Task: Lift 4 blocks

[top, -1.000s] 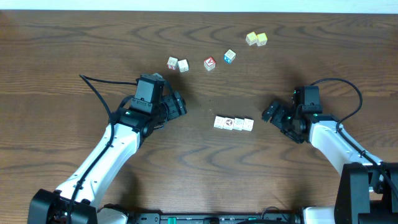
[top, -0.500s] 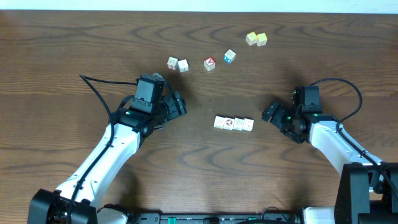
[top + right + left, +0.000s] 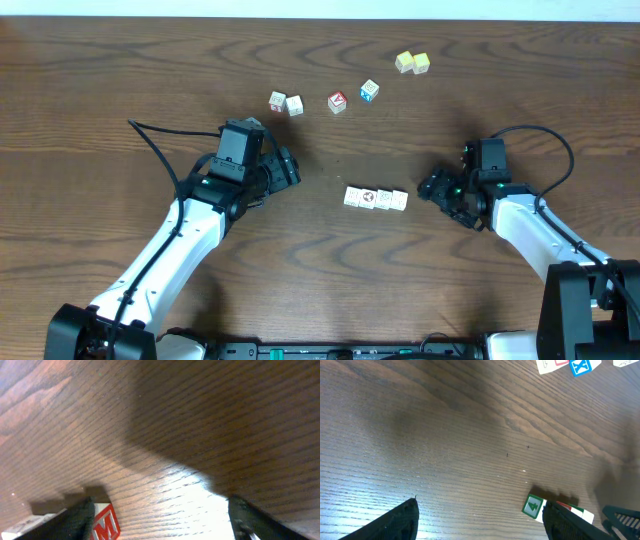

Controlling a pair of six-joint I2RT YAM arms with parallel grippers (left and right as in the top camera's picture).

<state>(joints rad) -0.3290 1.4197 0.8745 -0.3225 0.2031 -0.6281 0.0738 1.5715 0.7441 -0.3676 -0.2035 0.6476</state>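
Note:
Four cream-white blocks [image 3: 376, 199] lie side by side in a short row at the table's middle. My left gripper [image 3: 291, 168] stands open to the left of the row, well short of it. In the left wrist view its gripper [image 3: 480, 525] holds nothing, and the row's end block [image 3: 534, 506], with a green tree mark, shows by the right finger. My right gripper [image 3: 431, 187] is open just right of the row. In the right wrist view that gripper [image 3: 160, 522] is empty, and an end block [image 3: 106, 524] with a red M sits beside its left finger.
Farther back lie two more pale cubes [image 3: 285, 103], a red-faced cube [image 3: 337, 102], a blue-faced cube [image 3: 369, 91] and two pale yellow cubes [image 3: 412, 63]. The left arm's black cable [image 3: 155, 150] trails over the table at the left.
My right gripper has shifted a little left toward the row of blocks. The left arm and the blocks have not moved.

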